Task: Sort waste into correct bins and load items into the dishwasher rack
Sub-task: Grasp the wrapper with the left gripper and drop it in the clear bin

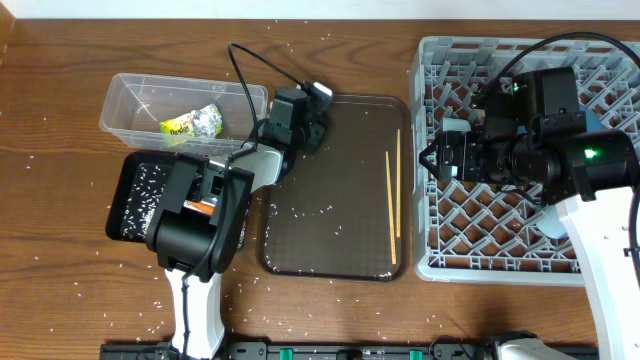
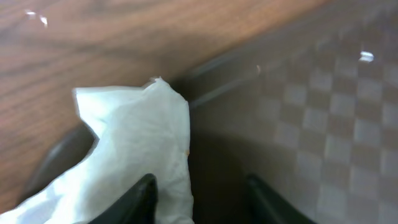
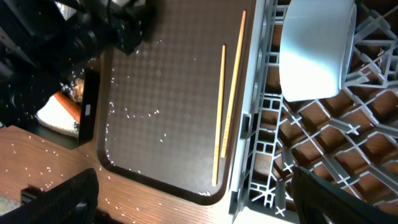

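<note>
Crumpled white paper [image 2: 137, 149] lies at the top-left corner of the brown serving tray [image 1: 330, 230]. My left gripper [image 1: 305, 115] is open there: one finger rests over the paper and the other stands apart from it. The clear tub [image 1: 170, 105] holds the yellow-green wrapper [image 1: 190, 123]. The black tray [image 1: 130, 200] holds rice, and an orange carrot [image 3: 62, 109] shows in it. Two chopsticks [image 1: 393, 200] lie on the serving tray's right side. My right gripper [image 3: 199, 205] is wide open and empty over the left edge of the grey rack [image 1: 600, 260]. A pale cup [image 3: 314, 50] lies in the rack.
Rice grains are scattered over the wooden table and the serving tray. My left arm's body covers part of the black tray. A light-blue item [image 1: 553, 218] in the rack is mostly hidden under my right arm. The plate and the pink cup are out of view.
</note>
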Robot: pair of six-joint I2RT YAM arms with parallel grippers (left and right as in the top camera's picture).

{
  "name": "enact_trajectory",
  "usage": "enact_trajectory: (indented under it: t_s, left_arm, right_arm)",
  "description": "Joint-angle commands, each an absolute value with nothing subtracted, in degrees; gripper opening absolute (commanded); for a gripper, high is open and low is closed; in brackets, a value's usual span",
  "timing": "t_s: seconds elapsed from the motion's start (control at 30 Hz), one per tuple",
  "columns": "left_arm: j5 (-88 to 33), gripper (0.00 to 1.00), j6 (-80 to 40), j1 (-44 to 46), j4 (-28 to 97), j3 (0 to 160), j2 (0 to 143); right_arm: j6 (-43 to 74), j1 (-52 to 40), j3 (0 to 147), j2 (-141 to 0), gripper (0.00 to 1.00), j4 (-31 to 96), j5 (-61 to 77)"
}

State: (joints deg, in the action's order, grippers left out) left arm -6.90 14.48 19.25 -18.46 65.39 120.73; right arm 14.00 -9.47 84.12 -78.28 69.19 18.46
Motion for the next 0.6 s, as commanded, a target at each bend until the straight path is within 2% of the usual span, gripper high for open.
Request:
enact_trajectory:
  t_s: [0.0, 0.13, 0.33, 0.57]
  left_arm:
    - [-8.54, 0.32, 14.06, 19.66, -16.25, 65.49, 121.27]
    - [-15.66, 0.07, 8.56, 20.05, -11.66, 65.49, 118.72]
    - [-23.75, 0.06, 3.95, 20.08, -4.89, 65.49, 108.49]
    - [-11.29, 0.06, 3.79, 17.15, 3.95, 65.49, 93.41]
  right_arm:
    - [13.21, -9.82, 84.60, -78.46, 0.91, 69.21, 18.87]
    - [13.21, -9.82, 84.60, -78.46, 0.91, 69.67, 18.90]
    - [13.21, -9.82, 84.60, -78.46, 0.91, 70.06, 18.90]
    - [13.23, -9.82, 84.60, -78.46, 0.90, 70.06, 18.90]
